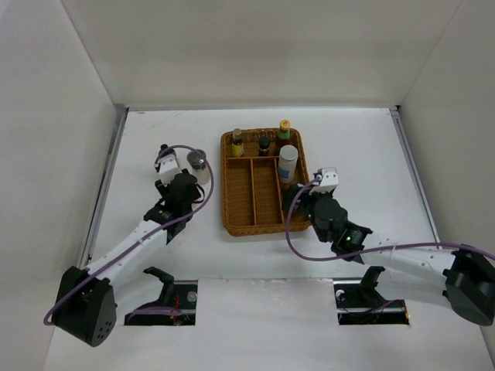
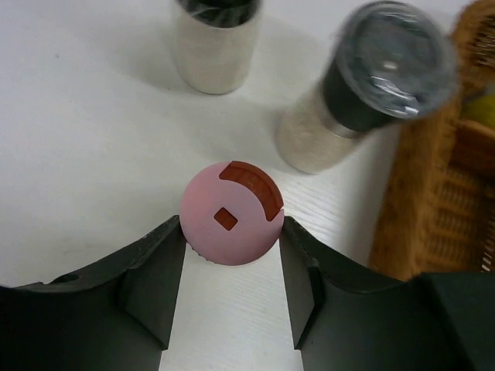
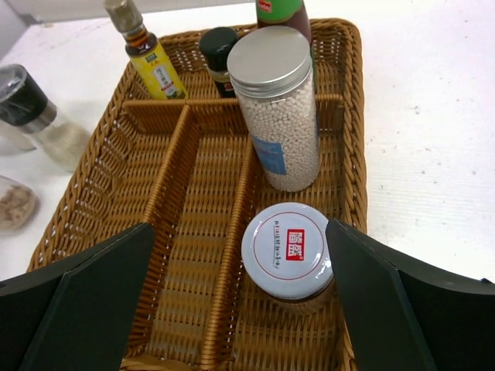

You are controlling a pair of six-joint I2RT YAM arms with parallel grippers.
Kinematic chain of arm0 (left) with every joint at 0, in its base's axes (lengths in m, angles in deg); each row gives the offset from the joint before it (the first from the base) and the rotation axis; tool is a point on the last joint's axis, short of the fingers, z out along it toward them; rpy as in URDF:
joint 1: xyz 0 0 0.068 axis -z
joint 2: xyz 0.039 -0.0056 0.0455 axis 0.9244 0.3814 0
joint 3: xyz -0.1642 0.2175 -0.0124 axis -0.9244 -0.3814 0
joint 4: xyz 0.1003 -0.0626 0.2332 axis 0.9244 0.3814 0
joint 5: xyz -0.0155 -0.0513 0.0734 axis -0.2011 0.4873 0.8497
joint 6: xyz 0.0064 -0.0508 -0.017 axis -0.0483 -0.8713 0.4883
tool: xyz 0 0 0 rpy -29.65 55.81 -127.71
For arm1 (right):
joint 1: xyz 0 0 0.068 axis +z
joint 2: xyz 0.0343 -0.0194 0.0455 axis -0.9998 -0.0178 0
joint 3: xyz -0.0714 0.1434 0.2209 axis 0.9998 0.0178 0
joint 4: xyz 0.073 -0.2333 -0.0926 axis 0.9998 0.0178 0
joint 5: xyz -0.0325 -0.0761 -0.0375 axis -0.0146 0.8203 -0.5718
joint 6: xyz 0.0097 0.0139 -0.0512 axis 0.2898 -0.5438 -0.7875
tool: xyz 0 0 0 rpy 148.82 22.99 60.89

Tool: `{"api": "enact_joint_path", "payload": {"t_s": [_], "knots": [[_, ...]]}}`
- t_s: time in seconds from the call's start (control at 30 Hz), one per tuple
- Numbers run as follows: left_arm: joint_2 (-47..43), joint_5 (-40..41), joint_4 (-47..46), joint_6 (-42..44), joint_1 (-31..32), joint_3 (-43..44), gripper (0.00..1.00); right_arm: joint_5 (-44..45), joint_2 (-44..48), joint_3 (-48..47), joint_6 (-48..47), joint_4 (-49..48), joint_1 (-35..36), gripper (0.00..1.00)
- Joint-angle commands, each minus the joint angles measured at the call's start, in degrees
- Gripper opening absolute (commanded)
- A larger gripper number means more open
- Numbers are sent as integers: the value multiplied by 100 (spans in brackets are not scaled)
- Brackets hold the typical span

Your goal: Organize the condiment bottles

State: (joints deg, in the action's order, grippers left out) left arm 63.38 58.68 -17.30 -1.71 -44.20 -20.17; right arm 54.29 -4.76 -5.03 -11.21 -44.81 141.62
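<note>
My left gripper [image 2: 232, 233] is shut on a pink-lidded jar [image 2: 230, 209] that is held above the white table, its fingertips [image 2: 172, 232] pressing both sides under the lid. In the top view the left gripper [image 1: 175, 182] hides that jar. My right gripper [image 3: 240, 228] is wide open over the wicker tray [image 3: 100, 166], with a white-lidded jar [image 3: 288, 249] standing in the right compartment between its fingers, untouched. Behind it stands a silver-lidded glass jar of white beads [image 3: 278, 116]. A yellow-label bottle [image 3: 147, 50], a small dark bottle [image 3: 220, 50] and a green bottle [image 3: 282, 11] fill the back row.
Two black-capped shakers [image 2: 213, 46] [image 2: 371, 85] stand on the table just beyond the pink-lidded jar, one close to the tray's left wall [image 2: 421, 201]. In the top view the tray [image 1: 241, 220] sits mid-table; its left and middle long compartments hold nothing. White walls enclose the table.
</note>
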Motion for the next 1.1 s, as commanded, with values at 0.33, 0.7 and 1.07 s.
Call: {"api": "enact_joint_path", "payload": {"t_s": [0.33, 0.7, 1.07], "knots": [[309, 260, -436, 119, 2430, 1946, 27, 469, 695, 400, 168, -665, -39, 100], [2815, -700, -1484, 357, 2457, 3255, 27, 663, 1390, 787, 555, -586, -452, 100], [4311, -173, -1660, 875, 2457, 3985, 28, 452, 1311, 734, 634, -515, -505, 100]]}}
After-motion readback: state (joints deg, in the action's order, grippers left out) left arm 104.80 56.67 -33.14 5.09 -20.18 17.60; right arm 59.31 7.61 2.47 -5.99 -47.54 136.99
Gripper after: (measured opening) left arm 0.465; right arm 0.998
